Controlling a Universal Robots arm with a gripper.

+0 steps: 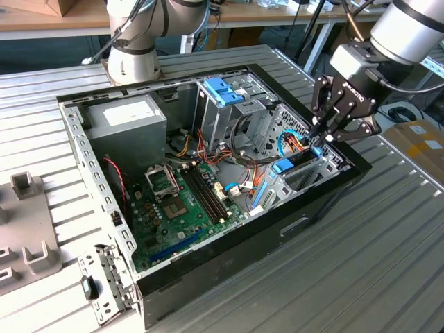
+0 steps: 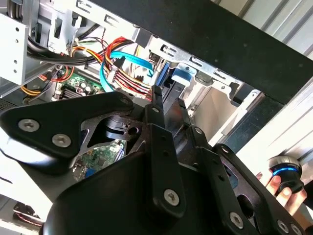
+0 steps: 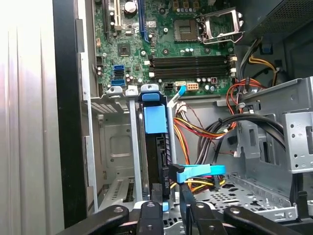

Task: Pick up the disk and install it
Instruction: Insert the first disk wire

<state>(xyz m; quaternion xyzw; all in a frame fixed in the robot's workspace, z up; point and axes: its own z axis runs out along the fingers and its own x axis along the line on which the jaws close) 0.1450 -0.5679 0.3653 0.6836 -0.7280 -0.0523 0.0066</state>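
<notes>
Disk [image 1: 298, 158], a flat silver-grey metal drive edged by a light-blue plastic carrier frame, stands on edge in the drive cage at the front corner of the computer, on the exterior view's right.

We list the parts from the largest down. The ribbed grey metal tabletop [image 1: 388, 263] carries the open black-walled steel computer case [image 1: 277, 229]. The grey robot arm [image 1: 409, 28] reaches in from the exterior view's upper right. On the case floor lies the green motherboard [image 1: 180, 201]. The bare sheet-metal drive cage [image 1: 333, 163] encloses the disk between its walls; in the first wrist view we see the disk [image 3: 159, 156] edge-on, its blue carrier tab towards the motherboard. The black claw [image 1: 316, 139] hangs directly over the disk's outer end, touching or very nearly touching it; in the first wrist view the claw [image 3: 170, 188] sits at that same end. Whether it clamps the carrier or merely rests on it we cannot tell. A flat light-blue data cable [image 3: 203, 170] ends just beside the claw.

We judge the step in hand to be the seating of the disk. It is done well by pressing straight along the cage rails, keeping the carrier square to the walls, and leaving the cable unpinched.
</notes>
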